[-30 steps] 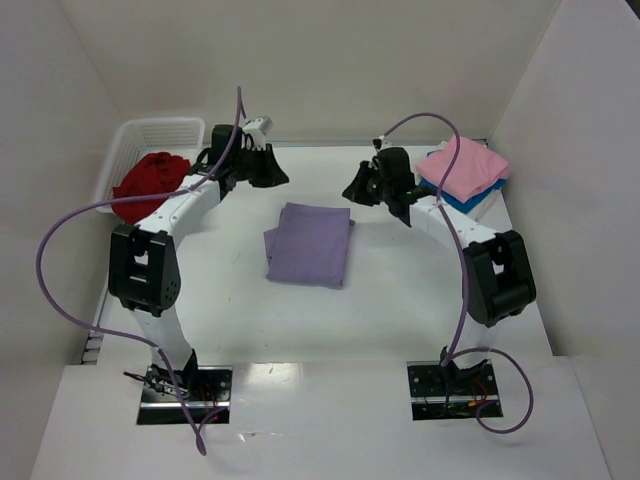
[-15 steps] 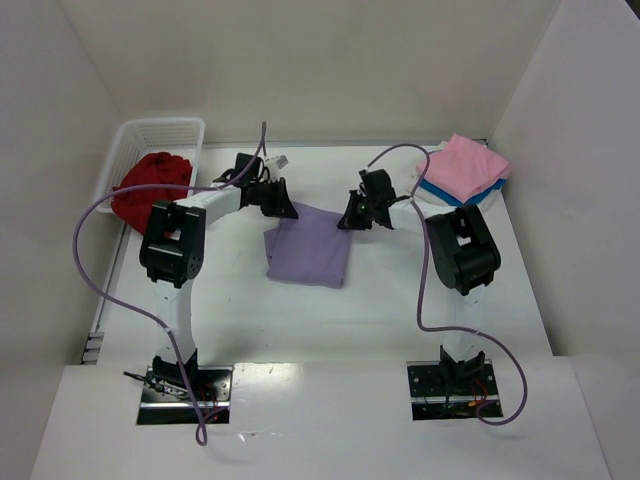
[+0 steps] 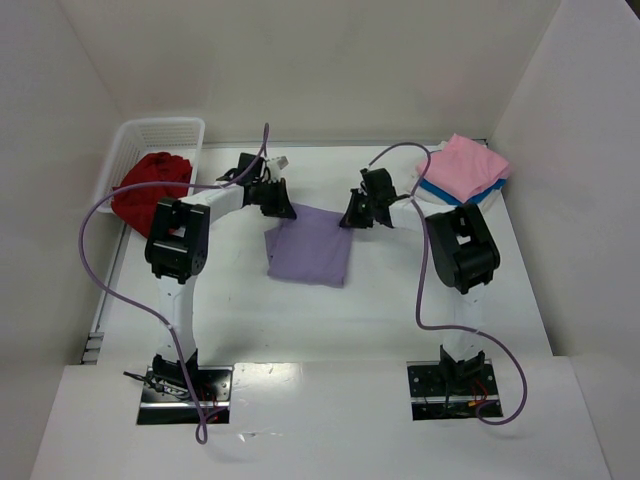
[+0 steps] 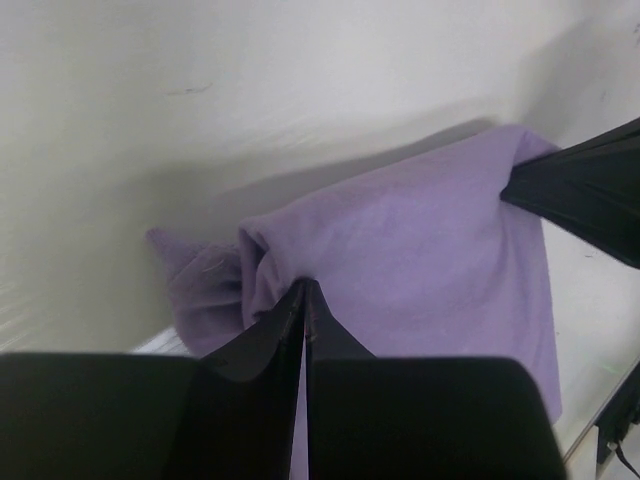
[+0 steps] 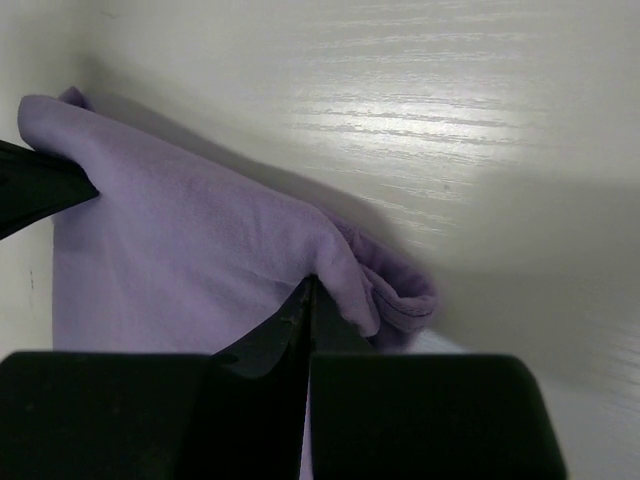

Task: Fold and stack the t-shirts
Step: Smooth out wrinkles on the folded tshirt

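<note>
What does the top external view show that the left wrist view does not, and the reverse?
Only the top external view shows the white basket holding the red shirt, and the pink shirt stacked on the blue shirt at the far right. Only the left wrist view shows the cloth bunched into a fold at the fingertips of the left gripper, which is shut empty against it. Both show the lavender shirt, with the right gripper at its other far corner.
</note>
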